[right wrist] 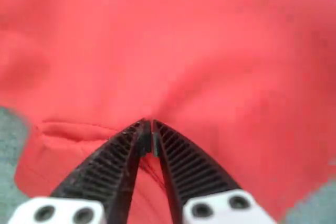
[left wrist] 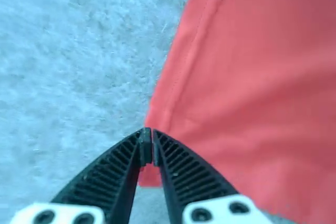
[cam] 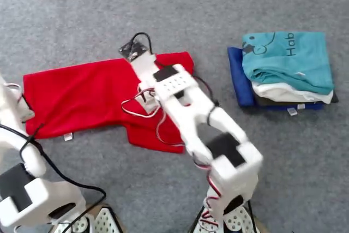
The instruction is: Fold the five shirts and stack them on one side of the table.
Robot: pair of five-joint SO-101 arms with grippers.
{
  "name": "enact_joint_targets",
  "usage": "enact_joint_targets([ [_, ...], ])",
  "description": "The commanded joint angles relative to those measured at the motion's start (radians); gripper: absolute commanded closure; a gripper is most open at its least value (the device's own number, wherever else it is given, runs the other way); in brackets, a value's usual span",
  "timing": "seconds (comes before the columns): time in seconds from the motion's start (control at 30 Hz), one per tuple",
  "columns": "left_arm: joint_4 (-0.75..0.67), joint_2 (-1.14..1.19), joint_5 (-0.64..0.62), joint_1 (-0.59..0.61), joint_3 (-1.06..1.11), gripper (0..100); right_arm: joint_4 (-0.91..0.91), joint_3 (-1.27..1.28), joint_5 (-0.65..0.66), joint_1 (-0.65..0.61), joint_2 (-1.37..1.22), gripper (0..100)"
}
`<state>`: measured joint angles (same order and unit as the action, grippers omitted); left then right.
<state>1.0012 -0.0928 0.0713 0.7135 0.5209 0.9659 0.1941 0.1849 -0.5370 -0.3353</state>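
Both pairs of jaws are clenched on the red cloth shirt [cam: 82,99]. In the left wrist view the ribbed black fingers [left wrist: 105,179] meet tip to tip right on the shirt's stitched border, where red cloth gives way to the grey carpet-like worktop [cam: 82,20]. In the right wrist view the fingers [right wrist: 191,169] pinch a pucker of red fabric, with creases running in toward the tips. The left arm [cam: 13,129] stands at the near left corner of the worktop, folded steeply upward, with its wrist at the shirt's left end. The right arm [cam: 191,107] rises from the middle of the near edge, bends at the elbow and stretches away over the cloth, its wrist tipped down over the shirt's right end. The shirt lies flat on the left half of the worktop, its long axis running left to right, roughly along the near edge. One flap juts toward the near edge beneath the right arm. Well apart, by the right edge, sits a stack: a teal folded shirt [cam: 289,58] on top, a white folded shirt [cam: 283,92] under it, and a blue folded shirt [cam: 235,75] lowest.
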Motion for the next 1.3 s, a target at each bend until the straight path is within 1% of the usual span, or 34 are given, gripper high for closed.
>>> enact_joint_targets([
  [0.0,-0.086,-0.018,-0.014,-0.018,0.087,97,0.051,-0.071,-0.005,-0.048,-0.012,98.4],
  [0.1,-0.110,-0.018,-0.014,-0.018,0.127,97,0.086,-0.028,-0.005,-0.092,0.030,98.4],
  [0.23,-0.110,-0.017,-0.014,-0.013,0.128,97,0.080,0.097,-0.005,-0.152,0.130,98.5],
  [0.33,-0.109,-0.017,-0.014,-0.010,0.124,97,0.034,0.213,-0.005,-0.169,0.216,98.5],
  [0.47,-0.106,-0.017,-0.014,-0.010,0.127,97,-0.043,0.357,0.000,-0.160,0.312,98.5],
  [0.6,-0.104,-0.017,-0.014,-0.012,0.131,97,-0.107,0.432,0.002,-0.092,0.384,98.4],
  [0.73,-0.104,-0.017,-0.014,-0.018,0.124,97,-0.216,0.432,0.006,0.038,0.432,98.4],
  [0.83,-0.106,-0.018,-0.014,-0.019,0.105,97,-0.328,0.403,0.083,0.121,0.433,98.4],
  [0.93,-0.107,-0.018,-0.020,-0.025,0.051,97,-0.433,0.375,0.161,0.160,0.433,98.4],
  [1.0,-0.106,-0.009,-0.021,-0.053,-0.013,97,-0.500,0.358,0.196,0.175,0.421,98.4],
  [1.07,-0.112,-0.006,-0.023,-0.101,-0.077,97,-0.552,0.326,0.209,0.187,0.377,98.4],
  [1.13,-0.146,0.008,-0.052,-0.154,-0.130,97,-0.577,0.269,0.206,0.198,0.298,98.4],
  [1.27,-0.232,0.106,-0.114,-0.202,-0.255,97,-0.572,0.081,0.199,0.233,0.088,98.4],
])
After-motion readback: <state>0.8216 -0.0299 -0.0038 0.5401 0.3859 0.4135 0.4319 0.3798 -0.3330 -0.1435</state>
